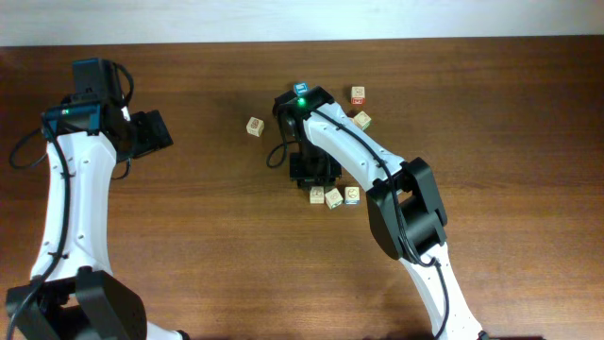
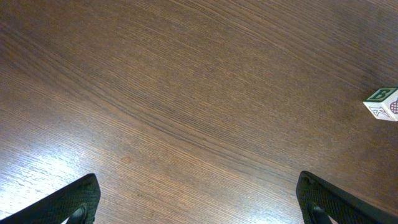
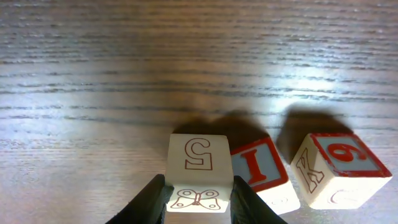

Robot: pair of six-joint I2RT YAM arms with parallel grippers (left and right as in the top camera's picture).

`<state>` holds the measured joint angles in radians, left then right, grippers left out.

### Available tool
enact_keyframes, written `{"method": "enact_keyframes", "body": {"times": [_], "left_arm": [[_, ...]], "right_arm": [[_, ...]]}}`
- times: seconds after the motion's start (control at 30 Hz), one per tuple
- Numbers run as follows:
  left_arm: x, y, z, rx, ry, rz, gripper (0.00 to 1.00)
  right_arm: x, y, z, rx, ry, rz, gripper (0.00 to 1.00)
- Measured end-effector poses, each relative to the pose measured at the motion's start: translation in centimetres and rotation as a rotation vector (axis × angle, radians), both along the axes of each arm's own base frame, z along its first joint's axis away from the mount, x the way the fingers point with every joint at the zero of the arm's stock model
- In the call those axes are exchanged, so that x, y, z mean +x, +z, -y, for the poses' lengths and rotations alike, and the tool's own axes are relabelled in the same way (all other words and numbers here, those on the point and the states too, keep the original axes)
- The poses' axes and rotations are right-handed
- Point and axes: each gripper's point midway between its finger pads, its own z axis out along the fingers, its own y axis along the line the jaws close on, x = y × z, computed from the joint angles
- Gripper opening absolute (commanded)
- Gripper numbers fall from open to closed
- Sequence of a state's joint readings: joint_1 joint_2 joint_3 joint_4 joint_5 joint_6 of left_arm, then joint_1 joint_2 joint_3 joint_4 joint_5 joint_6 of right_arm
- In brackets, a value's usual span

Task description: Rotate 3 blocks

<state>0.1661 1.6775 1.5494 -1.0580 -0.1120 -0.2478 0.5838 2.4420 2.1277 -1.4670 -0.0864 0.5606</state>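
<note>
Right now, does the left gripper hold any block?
No, the left gripper stands open over bare table; the one block in view lies apart.

overhead: fixed high, straight down, far, whole tabletop point(image 1: 189, 255) in frame. left wrist: near, tilted down at the tabletop past the left claw point(image 2: 199, 202). right wrist: very near, past the right claw point(image 3: 199, 204), on a row of blocks point(image 3: 339, 171); overhead shares those blocks point(image 1: 333, 197), mid-frame.

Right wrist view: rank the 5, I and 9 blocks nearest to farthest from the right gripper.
1. 5 block, between the fingers of the right gripper.
2. I block, beside it, picture right.
3. 9 block, farthest picture right.
</note>
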Motion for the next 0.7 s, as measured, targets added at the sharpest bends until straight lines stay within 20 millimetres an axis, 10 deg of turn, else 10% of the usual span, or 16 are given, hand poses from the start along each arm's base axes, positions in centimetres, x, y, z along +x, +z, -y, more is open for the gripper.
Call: {"method": "enact_keyframes", "body": {"times": [0.33,0.47,0.6,0.7], "left_arm": [[0.0,0.0,0.0,-0.001,0.0,-0.001,0.99],[-0.1,-0.1,0.5,-0.011,-0.011,-0.006,0.99],[0.0,-0.3,4.2,-0.015,-0.107,-0.028,0.99],[0.1,-0.3,7.1,-0.026,-0.176,-0.03,0.94]], "right_arm": [[0.4,2.9,-0.4,0.039,0.114,0.007,0.53],[3.6,13.7,-1.4,0.138,0.161,0.282,0.53],[-0.4,29.3,1.5,0.307,0.196,0.611,0.49],[-5.8,30.5,6.5,0.277,0.156,0.587,0.37]]}}
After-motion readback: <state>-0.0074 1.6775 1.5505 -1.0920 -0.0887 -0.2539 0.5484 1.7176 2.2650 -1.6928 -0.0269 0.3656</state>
